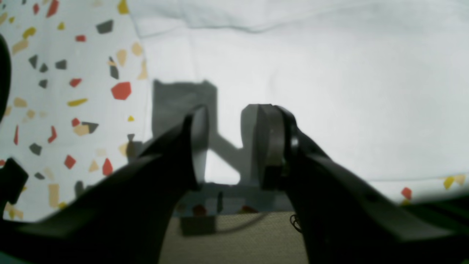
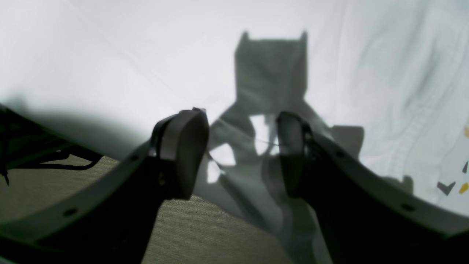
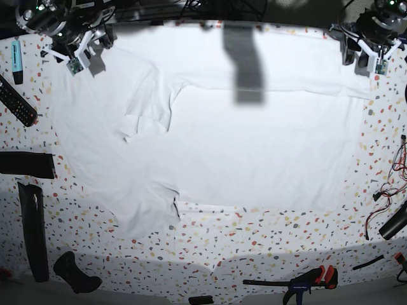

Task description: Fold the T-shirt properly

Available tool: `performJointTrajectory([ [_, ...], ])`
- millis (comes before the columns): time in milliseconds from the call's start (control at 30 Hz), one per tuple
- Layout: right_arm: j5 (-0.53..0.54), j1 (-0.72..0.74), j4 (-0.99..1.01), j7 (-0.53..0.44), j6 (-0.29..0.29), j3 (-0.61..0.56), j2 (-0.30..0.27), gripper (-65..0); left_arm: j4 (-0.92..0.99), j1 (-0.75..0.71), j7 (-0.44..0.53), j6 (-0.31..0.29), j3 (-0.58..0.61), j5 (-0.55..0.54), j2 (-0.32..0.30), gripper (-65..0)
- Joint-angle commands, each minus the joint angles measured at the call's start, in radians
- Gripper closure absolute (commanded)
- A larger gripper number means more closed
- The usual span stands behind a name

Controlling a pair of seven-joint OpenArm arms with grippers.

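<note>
Base view shows the shirt (image 3: 254, 146) across the speckled table (image 3: 305, 235), both grippers (image 1: 234, 146) (image 2: 242, 146) spread above its far edge; soft and floppy, it likely wants pinching at that edge's corners.

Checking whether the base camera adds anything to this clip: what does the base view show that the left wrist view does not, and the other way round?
Base view only: a red-and-black clamp, a light-blue pen-like item, thin wires and the right tool.

Left wrist view only: nothing of note.

Both: the white T-shirt, the speckled tabletop, the grey surface beyond its edge and the left tool.
</note>
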State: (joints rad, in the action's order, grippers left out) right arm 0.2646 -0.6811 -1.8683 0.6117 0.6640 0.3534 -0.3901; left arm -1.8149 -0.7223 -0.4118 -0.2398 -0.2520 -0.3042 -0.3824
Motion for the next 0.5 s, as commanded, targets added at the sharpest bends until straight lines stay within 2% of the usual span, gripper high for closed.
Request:
performJointTrajectory([
  [0, 0.009, 0.003, -0.019, -0.005, 0.009, 0.006, -0.008, -34.2, -0.014, -0.013, 0.015, 0.000, -0.008, 0.000, -0.011, -21.5],
  [300, 0.010, 0.065, -0.032, -0.013, 0.008, 0.006, -0.008, -34.2, -0.014, -0.042, 0.015, 0.000, -0.008, 0.000, -0.011, -21.5],
  [467, 0.071, 0.121, -0.050, 0.003, 0.009, 0.007, -0.008, -34.2, -0.014, -0.043, -0.010, 0.000, -0.008, 0.000, -0.011, -21.5],
])
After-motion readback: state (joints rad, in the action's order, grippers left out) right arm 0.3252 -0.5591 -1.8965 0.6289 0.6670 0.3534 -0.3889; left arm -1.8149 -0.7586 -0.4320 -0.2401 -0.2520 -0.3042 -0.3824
